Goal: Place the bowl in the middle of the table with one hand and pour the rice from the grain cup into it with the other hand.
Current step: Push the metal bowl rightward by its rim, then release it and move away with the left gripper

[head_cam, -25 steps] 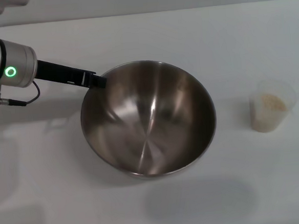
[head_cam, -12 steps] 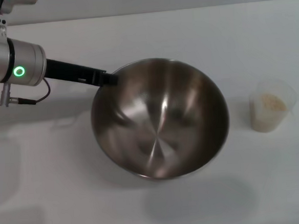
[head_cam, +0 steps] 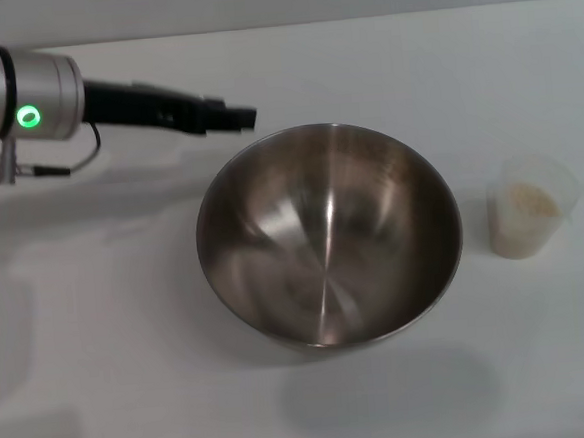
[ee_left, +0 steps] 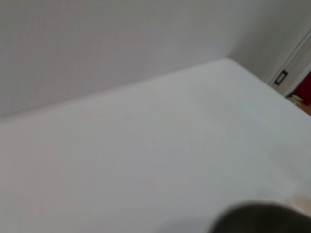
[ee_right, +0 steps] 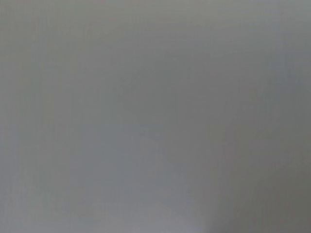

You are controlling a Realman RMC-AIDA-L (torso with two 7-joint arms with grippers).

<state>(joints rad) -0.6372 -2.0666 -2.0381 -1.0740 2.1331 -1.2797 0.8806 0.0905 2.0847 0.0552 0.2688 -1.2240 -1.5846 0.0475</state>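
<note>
The shiny steel bowl stands upright on the white table, near its middle. My left gripper hovers just beyond the bowl's far left rim, apart from it, open and empty. A dark curve of the bowl's rim shows in the left wrist view. The clear plastic grain cup stands on the table to the right of the bowl, with a small gap between them. It holds pale rice. My right gripper is out of view; the right wrist view shows only plain grey.
A wall runs along the table's far edge. The left arm's silver wrist with a green light reaches in from the far left. In the left wrist view, a doorway shows past the table's corner.
My left gripper carried the bowl to the right, set it down and let go of its rim. It now sits slightly above and behind the rim. The cup has not moved.
</note>
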